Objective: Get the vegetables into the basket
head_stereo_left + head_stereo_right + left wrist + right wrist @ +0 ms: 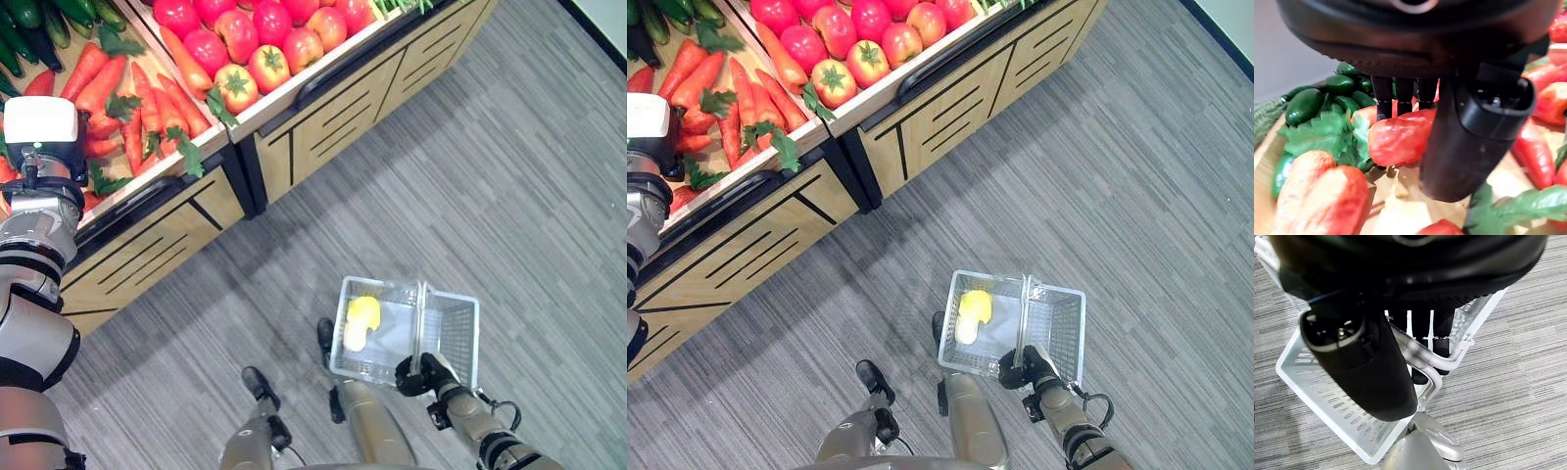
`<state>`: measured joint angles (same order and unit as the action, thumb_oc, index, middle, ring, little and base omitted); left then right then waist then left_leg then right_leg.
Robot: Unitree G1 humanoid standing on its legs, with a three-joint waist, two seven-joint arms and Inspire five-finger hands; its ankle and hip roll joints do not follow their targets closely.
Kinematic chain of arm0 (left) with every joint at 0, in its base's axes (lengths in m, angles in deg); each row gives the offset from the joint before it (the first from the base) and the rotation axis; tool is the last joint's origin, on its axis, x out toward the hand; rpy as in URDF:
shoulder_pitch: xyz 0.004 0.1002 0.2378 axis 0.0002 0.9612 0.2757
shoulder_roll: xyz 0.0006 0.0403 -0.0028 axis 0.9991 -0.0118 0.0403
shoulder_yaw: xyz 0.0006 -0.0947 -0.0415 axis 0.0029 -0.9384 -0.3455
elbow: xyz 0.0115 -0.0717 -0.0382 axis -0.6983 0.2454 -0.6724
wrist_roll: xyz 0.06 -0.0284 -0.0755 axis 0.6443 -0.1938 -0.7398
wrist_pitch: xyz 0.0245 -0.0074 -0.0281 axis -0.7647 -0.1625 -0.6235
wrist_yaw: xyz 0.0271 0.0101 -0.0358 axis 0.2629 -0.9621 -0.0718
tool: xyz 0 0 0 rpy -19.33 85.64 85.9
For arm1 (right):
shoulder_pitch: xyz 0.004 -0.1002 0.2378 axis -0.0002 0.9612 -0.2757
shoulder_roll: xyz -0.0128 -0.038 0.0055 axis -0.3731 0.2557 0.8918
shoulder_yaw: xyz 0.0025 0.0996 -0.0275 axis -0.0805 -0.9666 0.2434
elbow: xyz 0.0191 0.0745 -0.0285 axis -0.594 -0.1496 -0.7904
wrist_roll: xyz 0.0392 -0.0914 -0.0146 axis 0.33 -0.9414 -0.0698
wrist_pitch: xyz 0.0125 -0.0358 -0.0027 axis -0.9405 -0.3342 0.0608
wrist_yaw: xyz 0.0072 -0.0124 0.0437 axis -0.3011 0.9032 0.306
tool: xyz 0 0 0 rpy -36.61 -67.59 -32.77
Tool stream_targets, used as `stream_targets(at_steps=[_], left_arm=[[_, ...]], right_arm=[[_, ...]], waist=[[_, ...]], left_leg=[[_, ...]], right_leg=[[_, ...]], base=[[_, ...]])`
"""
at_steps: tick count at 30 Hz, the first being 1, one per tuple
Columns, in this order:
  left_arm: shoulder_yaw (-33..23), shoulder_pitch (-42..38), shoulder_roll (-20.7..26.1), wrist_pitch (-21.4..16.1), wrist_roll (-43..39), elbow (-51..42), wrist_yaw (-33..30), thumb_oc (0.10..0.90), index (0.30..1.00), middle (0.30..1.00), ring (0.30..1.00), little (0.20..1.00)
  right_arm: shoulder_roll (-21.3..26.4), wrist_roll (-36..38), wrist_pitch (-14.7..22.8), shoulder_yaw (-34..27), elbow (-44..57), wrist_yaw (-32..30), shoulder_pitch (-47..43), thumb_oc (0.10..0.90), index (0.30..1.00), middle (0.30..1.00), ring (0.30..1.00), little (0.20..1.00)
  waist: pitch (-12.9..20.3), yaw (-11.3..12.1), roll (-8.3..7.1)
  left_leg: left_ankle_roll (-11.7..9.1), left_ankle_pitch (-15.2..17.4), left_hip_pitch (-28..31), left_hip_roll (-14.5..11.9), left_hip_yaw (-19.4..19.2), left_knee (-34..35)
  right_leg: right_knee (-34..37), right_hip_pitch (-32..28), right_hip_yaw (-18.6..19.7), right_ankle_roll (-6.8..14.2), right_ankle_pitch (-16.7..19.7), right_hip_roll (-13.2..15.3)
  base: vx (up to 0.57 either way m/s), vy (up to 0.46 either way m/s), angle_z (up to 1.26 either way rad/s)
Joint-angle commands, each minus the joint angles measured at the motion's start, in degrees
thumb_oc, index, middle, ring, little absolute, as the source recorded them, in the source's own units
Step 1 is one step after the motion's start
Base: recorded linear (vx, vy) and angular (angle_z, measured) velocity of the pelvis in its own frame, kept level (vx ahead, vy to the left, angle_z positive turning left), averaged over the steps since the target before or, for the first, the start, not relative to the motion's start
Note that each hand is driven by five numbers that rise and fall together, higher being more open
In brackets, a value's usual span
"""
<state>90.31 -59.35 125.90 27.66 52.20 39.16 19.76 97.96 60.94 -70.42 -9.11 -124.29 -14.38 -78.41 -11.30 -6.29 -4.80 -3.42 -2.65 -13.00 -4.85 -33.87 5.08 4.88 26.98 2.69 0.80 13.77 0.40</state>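
Right hand [416, 374] is curled round the handle [422, 323] of the white basket [456, 338], low over the grey floor [529, 176]. One yellow-and-white vegetable lies in the basket's far corner from that hand.

Head views: the left arm reaches up to the produce stand [323, 108]. Carrots [137, 108] sit right beside the wrist, tomatoes [265, 44] further along, cucumbers [39, 24] beyond.

Left wrist view: left hand [1449, 127] has its fingers [1403, 93] and thumb closing on a carrot [1396, 139] (contact looks real, grip depth unclear). Green leaves [1327, 134] crowd just beside it, and more carrots lie all round the hand.

Right wrist view: fingers [1437, 335] are wrapped under the metal handle, thumb over it, with the basket wall just beyond.
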Motion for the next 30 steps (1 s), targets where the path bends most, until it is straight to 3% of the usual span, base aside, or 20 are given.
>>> stream_targets(at_steps=[1, 9, 13, 23, 30], left_arm=[[-1.7, -0.7, 0.9, 0.4, -0.4, 0.9, -0.1, 0.400, 0.300, 0.300, 0.300, 0.300], [-3.8, 0.9, 0.7, 0.8, -1.4, -0.4, -1.6, 0.400, 0.300, 0.300, 0.300, 0.300], [-8.4, 3.1, 0.9, 0.3, -5.7, -4.3, -4.0, 0.400, 0.300, 0.300, 0.300, 0.300], [-10.9, 6.1, 3.4, 0.1, -5.8, -9.9, -2.4, 0.400, 0.300, 0.300, 0.300, 0.300], [-15.2, 12.8, 6.4, -1.0, -3.2, -23.8, -1.8, 0.400, 0.300, 0.300, 0.300, 0.300]], right_arm=[[2.5, -0.9, -1.7, 1.0, -3.8, 0.0, 4.9, 0.400, 0.300, 0.300, 0.300, 0.300], [2.4, -1.0, -1.7, 1.2, -4.0, 0.1, 5.0, 0.400, 0.300, 0.300, 0.300, 0.300], [2.2, -1.0, -1.7, 1.0, -3.6, 0.0, 5.5, 0.400, 0.300, 0.300, 0.300, 0.300], [3.0, -1.8, -2.9, -0.5, -3.8, 0.7, 6.7, 0.400, 0.300, 0.300, 0.300, 0.300], [2.8, -3.7, -4.0, -2.4, -5.0, 2.0, 8.6, 0.400, 0.300, 0.300, 0.300, 0.300]], waist=[[0.7, 1.0, 1.54], [0.8, 1.5, 0.98], [1.1, 2.1, 0.71], [2.6, 3.4, 1.29], [4.4, 4.9, 1.91]], left_leg=[[-2.5, -0.9, -1.5, -2.3, 7.0, -0.1], [-2.2, -1.0, -1.8, -2.2, 8.0, -0.1], [-2.0, -0.7, -1.0, -2.1, 8.6, -0.1], [-1.4, 0.4, 2.8, -1.6, 9.7, -0.1], [-0.3, 1.2, 6.6, -0.5, 10.2, -0.1]], right_leg=[[0.1, -2.0, -2.5, 6.7, -3.9, 1.8], [0.1, -2.2, -3.1, 6.6, -4.0, 2.0], [0.1, -3.4, -3.6, 6.5, -4.5, 2.2], [0.1, -7.8, -4.4, 6.4, -5.8, 3.0], [0.1, -12.0, -5.5, 6.1, -6.8, 3.9]], base=[[-0.04, 0.001, -0.01], [0.00, 0.000, 0.00], [0.00, 0.006, 0.02], [-0.01, 0.017, 0.03], [-0.04, 0.040, 0.14]])
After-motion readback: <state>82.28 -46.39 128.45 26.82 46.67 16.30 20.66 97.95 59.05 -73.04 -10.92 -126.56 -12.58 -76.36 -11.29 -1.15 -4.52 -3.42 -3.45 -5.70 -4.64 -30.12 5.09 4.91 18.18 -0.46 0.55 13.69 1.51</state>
